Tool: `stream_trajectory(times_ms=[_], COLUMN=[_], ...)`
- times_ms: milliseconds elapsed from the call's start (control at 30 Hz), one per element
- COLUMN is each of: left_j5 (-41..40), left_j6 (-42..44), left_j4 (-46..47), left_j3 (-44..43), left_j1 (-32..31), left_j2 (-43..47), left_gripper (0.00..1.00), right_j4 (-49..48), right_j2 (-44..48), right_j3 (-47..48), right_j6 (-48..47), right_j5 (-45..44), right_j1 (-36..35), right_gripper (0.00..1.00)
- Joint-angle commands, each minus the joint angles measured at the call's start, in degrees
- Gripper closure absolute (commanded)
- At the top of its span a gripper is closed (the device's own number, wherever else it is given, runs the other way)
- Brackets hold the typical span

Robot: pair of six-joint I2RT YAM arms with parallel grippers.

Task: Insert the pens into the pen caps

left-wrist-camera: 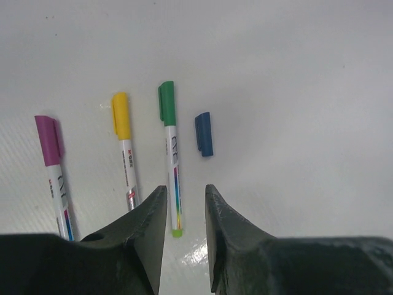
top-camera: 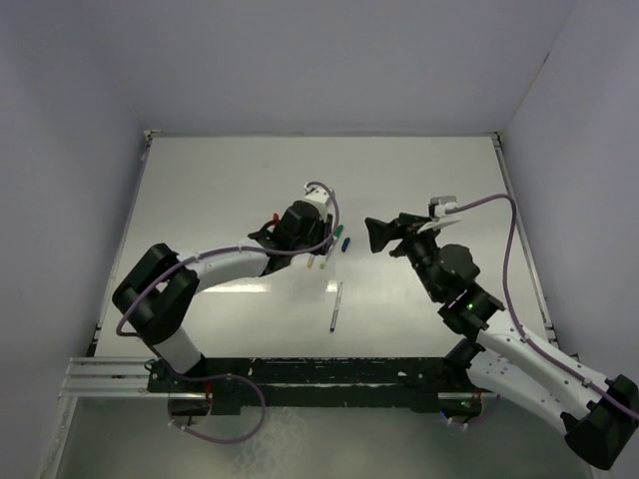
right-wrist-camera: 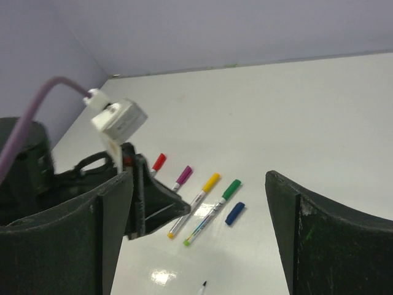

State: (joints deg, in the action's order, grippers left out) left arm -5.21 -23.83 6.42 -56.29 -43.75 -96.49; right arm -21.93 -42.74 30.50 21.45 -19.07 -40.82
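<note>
left gripper jaws barely parted, right gripper gaping wide, both empty; that loose pen looks light, stiff, slick, so pinch it mid-barrel

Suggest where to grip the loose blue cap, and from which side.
Pinch the blue cap across its narrow width, mid-length, coming straight down from above. It lies flat, apart from the green pen, so the left end effector, part open and nearest, should straddle both long sides.
</note>
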Motion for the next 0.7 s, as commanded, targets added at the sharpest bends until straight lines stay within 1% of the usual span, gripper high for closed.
stream_trajectory(times_ms=[0, 133, 300, 433, 600, 667], left_j5=[-1.63, -5.73, -9.07, -10.95, -12.09, -12.10], left_j6=[2.60, 3.75, 2.88, 1.48, 1.01, 0.91], left_j4=[1.36, -2.82, -7.80, -9.71, -11.30, -11.21], left_j3=[4.84, 7.32, 7.26, 6.94, 4.98, 4.36], left_j1=[-2.59, -8.33, -14.53, -17.34, -19.84, -20.71], left_j2=[7.01, 10.52, 10.47, 8.53, 4.93, 3.64], left_gripper=[0.66, 0.66, 0.66, 0.65, 0.64, 0.63], right_j4=[1.45, 1.83, 8.36, 9.46, 8.92, 9.68], right_j2=[0.58, -0.33, -5.77, -6.81, -4.43, -3.42], right_j3=[0.63, 0.88, 5.28, 5.65, 3.81, 3.26], right_j6=[4.10, 4.74, 6.10, 7.59, 9.28, 10.35], right_j5=[-9.98, -13.71, -20.58, -21.71, -23.27, -25.33], right_j1=[0.08, 0.08, 0.21, 0.47, 0.49, 0.56], right_gripper=[0.11, 0.09, 0.08, 0.08, 0.09, 0.09])
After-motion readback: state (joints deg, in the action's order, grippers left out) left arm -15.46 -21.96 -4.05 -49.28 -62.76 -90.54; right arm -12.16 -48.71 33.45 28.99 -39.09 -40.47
